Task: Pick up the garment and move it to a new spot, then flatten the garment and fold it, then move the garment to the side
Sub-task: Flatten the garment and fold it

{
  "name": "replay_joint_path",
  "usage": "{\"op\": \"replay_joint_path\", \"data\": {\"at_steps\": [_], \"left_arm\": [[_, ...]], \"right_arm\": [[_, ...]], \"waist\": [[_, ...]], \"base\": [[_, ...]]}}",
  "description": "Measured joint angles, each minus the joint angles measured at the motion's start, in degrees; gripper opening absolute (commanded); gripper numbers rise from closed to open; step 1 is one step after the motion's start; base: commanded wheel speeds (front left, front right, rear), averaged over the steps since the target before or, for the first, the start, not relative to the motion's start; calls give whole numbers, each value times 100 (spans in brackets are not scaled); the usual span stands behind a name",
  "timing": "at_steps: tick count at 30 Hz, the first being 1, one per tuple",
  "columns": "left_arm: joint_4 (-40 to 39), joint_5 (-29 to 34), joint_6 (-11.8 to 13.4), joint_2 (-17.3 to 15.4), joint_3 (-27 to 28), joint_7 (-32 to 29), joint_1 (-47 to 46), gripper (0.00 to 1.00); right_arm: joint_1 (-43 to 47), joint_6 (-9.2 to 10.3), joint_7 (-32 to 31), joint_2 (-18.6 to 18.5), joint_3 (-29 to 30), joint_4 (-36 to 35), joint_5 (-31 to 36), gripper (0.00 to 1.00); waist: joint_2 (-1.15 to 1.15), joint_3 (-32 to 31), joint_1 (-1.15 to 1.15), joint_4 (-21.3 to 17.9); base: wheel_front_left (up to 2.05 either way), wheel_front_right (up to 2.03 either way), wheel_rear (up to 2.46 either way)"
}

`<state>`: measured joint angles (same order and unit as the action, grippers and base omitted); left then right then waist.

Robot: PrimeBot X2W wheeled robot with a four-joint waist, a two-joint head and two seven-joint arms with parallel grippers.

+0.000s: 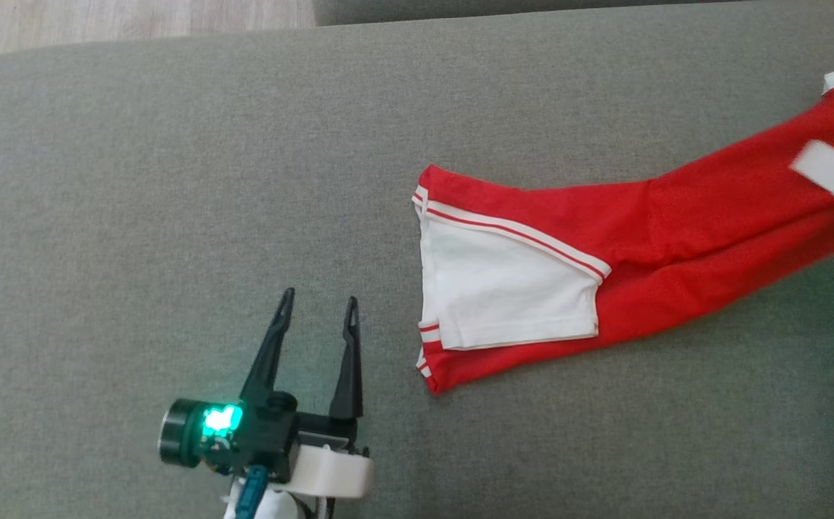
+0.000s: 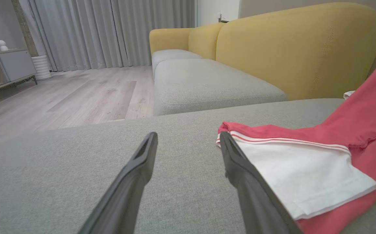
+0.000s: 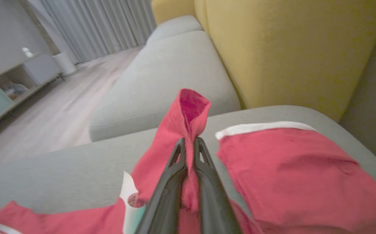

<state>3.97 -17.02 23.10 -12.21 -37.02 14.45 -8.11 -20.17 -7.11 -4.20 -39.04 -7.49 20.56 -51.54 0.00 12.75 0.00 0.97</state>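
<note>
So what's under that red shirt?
The grey cushion shows all around the red shirt, which lies on it. One end is lifted, pinched in the right tool. Anything else beneath the flat cloth is covered.

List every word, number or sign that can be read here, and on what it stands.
No text can be read.
The white patch on the red garment is blurred.
The white tag beside the right gripper bears a round mark, too blurred to read.
</note>
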Motion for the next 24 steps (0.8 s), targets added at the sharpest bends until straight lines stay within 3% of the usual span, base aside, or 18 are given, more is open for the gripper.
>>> {"op": "replay_joint_path", "data": {"at_steps": [4, 8, 11, 15, 16, 24], "left_arm": [[64, 53, -99, 105, 18, 0, 46, 100], [131, 104, -203, 187, 109, 0, 46, 100], [153, 147, -256, 252, 178, 0, 46, 100], [205, 207, -389, 378, 204, 0, 47, 100], [227, 219, -425, 405, 207, 0, 47, 100], [323, 356, -603, 544, 323, 0, 57, 100]], "right_arm": [[394, 0, -419, 549, 241, -1313, -36, 0], [792, 0, -981, 1482, 353, -2321, 163, 0], [939, 1, -1322, 2299, 360, -2744, 539, 0], [953, 1, -1584, 3412, 222, -2794, 959, 4], [958, 1, -1601, 3516, 115, -2772, 1082, 0], [964, 1, -1033, 3570, -669, -1920, 1065, 0]], "waist": [[0, -30, 0, 26], [0, -31, 0, 127], [0, -24, 0, 229], [0, -10, 0, 362], [0, -8, 0, 399], [0, 21, 0, 649]], "base": [[0, 0, 0], [0, 0, 0], [0, 0, 0], [0, 0, 0], [0, 0, 0], [0, 0, 0]]}}
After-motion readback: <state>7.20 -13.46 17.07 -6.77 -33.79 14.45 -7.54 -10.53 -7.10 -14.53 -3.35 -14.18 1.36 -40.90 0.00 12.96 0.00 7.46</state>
